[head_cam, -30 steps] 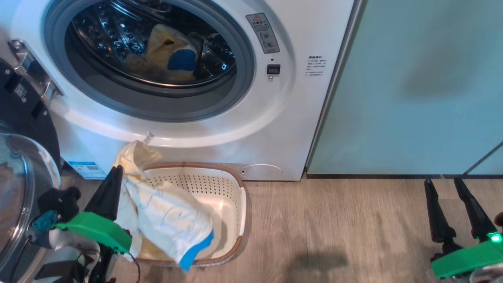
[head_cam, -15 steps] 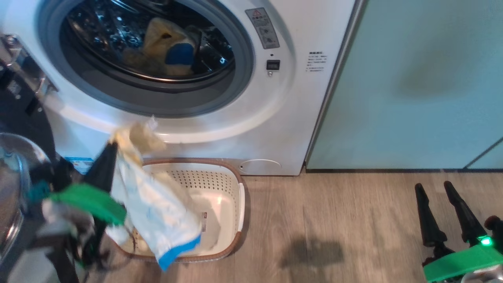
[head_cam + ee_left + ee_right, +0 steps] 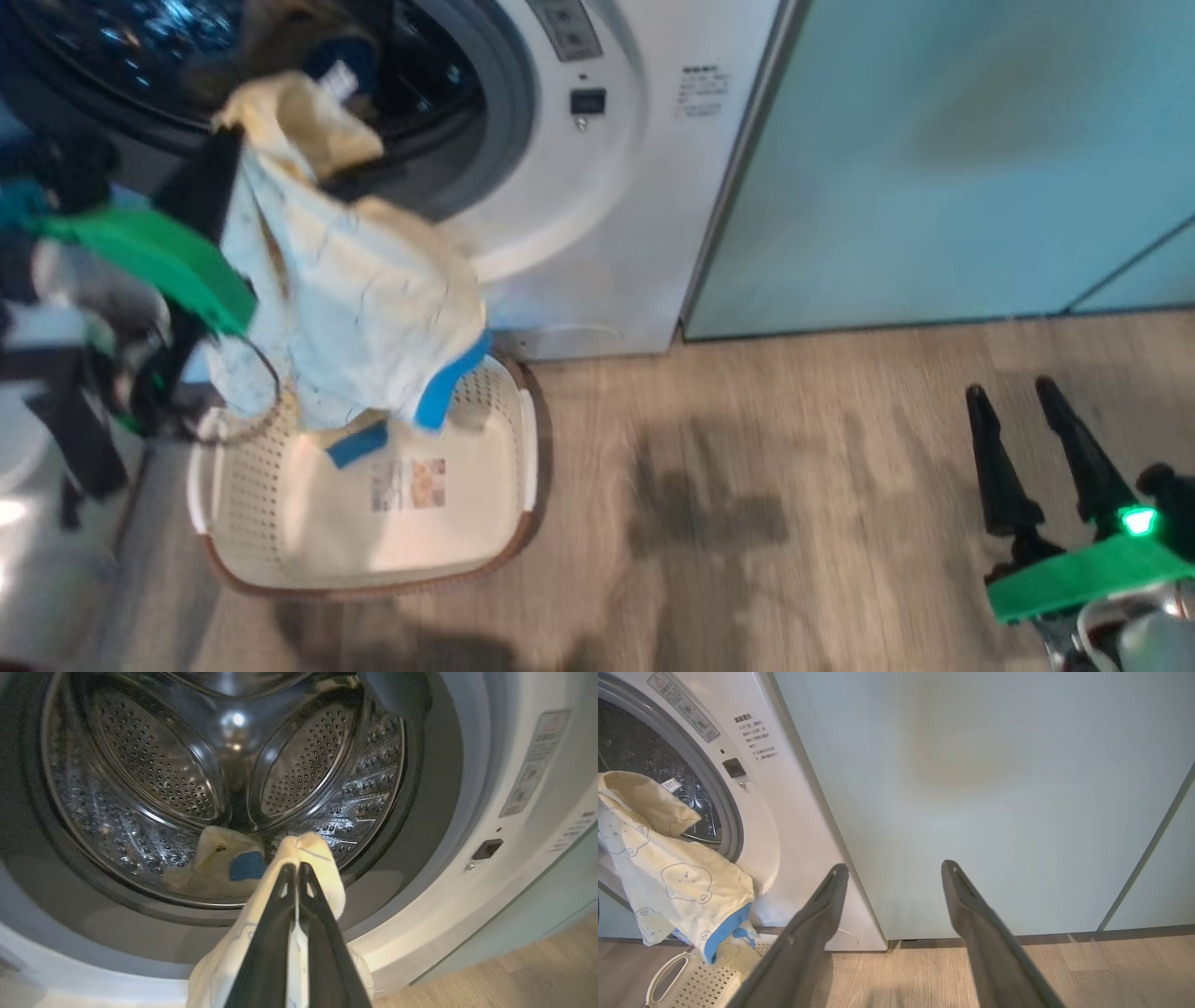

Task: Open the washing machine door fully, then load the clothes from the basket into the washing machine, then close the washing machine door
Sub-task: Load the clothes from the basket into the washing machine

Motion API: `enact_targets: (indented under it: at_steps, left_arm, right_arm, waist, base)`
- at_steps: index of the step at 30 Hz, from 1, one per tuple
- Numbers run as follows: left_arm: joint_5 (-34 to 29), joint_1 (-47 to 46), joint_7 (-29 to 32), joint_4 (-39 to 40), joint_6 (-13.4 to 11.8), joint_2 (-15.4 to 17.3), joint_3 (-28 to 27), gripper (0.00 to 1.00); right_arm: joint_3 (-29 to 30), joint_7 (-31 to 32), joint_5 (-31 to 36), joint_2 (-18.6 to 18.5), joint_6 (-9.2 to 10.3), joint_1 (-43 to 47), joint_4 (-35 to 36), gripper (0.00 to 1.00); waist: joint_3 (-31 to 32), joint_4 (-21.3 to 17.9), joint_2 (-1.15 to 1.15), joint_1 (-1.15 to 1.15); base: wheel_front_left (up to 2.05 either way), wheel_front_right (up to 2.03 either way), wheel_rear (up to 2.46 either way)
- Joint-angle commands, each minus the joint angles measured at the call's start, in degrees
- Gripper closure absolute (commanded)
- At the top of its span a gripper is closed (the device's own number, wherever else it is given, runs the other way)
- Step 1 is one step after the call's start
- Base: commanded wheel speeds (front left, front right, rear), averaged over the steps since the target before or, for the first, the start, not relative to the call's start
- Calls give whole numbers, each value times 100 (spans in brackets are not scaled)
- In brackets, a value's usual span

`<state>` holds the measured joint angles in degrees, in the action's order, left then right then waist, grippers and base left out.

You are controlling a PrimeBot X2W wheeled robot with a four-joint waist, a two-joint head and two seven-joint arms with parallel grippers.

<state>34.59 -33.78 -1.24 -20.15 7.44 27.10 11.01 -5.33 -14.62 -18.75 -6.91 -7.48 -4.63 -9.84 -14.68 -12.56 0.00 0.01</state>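
Drum [image 3: 154, 765], centre of left wrist view: one pale yellow garment [image 3: 219, 868] at bottom. Basket [image 3: 373, 583], lower left of head view: empty, partly hidden behind hanging garment [image 3: 364, 299]. Left gripper [image 3: 295, 865] clamped on it before washing machine [image 3: 597, 233] opening. Right gripper [image 3: 1010, 387], lower right: jaws apart, empty. Head view blurred.

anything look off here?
Nothing spilled or damaged. One oddity: the bear-print garment in the shut left gripper is pinched by one end, so most hangs outside the washing machine opening, blue hem over the basket. It may snag on the grey rim.
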Motion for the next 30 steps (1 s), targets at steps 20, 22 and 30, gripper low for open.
enact_targets:
  at_steps: [20,22,30]
  left_arm:
    - [255,-3324,429,-1811,4,1142,1008,100]
    - [176,-3641,348,-2035,4,1182,1074,100]
    - [-144,-4668,-350,-2932,-31,1284,1113,100]
  right_arm:
    - [-355,-38,-176,180,-1,-946,227,0]
    - [-381,-38,-195,203,-1,-1033,239,0]
    - [-489,-38,-248,301,-1,-1284,249,0]
  waist:
    - [-1723,-913,0,-1]
    - [-1887,-979,0,-1]
    - [-2339,-1211,0,-1]
  base:
    - [0,0,0]
    - [0,0,0]
    - [0,0,0]
